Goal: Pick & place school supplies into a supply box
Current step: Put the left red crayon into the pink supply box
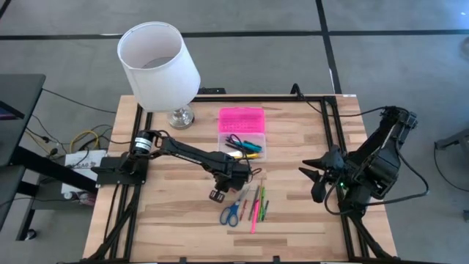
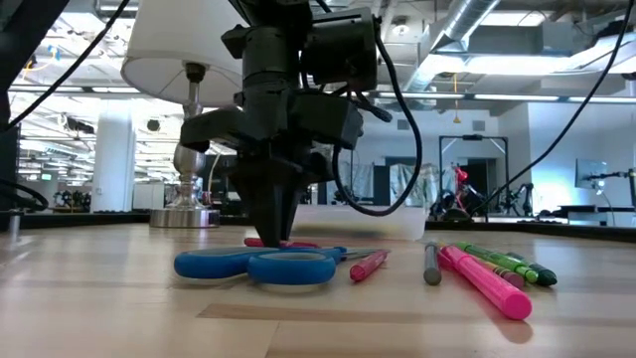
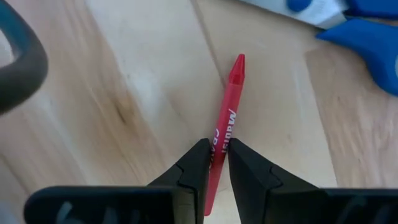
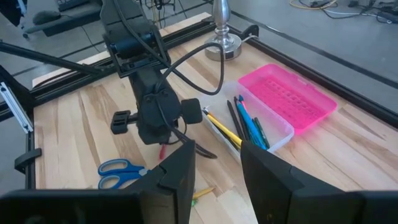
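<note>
A red crayon (image 3: 224, 127) lies flat on the wooden table (image 1: 161, 220), just left of the blue-handled scissors (image 1: 231, 214). My left gripper (image 3: 217, 155) points straight down over it and is shut on it. More pens and markers (image 1: 258, 207), pink, green and grey, lie to the right of the scissors. The supply box (image 1: 243, 144) stands open behind them, its pink lid (image 1: 241, 119) folded back flat on the table and several pens in its clear base. My right gripper (image 1: 311, 176) waits open, raised above the table's right side, touching nothing. My left gripper pinches the red crayon's shaft (image 3: 219, 140) between its two fingertips, toward the blunt end. The fingers come from above, pointing down, and lie across the crayon. The crayon rests along its length on the table, its pointed tip (image 3: 238, 62) free.
A white-shaded lamp (image 1: 157, 62) stands on its metal foot (image 1: 180, 116) at the far left, beside the box. Black frame rails (image 1: 333, 139) run along the table's left and right sides. Bare wood shows at the near left.
</note>
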You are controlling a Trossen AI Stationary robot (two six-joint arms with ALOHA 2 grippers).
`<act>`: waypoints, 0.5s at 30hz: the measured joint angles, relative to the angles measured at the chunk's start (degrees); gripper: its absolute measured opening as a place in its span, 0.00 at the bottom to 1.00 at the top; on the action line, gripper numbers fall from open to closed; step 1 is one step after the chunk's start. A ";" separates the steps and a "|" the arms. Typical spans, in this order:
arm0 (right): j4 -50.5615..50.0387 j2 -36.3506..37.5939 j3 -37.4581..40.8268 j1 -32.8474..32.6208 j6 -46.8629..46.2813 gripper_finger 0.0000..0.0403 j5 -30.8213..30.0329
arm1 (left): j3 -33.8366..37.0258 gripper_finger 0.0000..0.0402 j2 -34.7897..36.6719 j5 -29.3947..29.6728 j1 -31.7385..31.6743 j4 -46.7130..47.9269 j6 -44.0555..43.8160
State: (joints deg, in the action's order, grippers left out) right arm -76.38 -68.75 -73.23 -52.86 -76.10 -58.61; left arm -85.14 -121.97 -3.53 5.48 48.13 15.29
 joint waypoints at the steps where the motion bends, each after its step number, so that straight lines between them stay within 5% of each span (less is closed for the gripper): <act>1: 0.00 0.00 0.00 0.00 -0.01 0.30 0.00 | 0.00 0.14 0.00 0.27 -0.04 -0.02 -1.36; 11: 0.04 0.00 0.00 0.00 -0.01 0.30 0.00 | 0.11 0.14 0.00 2.77 -0.05 -0.93 -17.03; 15: 0.04 0.00 0.00 0.02 -0.01 0.30 -0.02 | 0.13 0.14 0.00 2.77 0.17 -1.57 -15.36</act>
State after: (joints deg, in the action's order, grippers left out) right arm -76.34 -68.75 -73.23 -52.84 -76.12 -58.63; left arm -85.01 -121.97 -0.75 5.65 46.55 -0.07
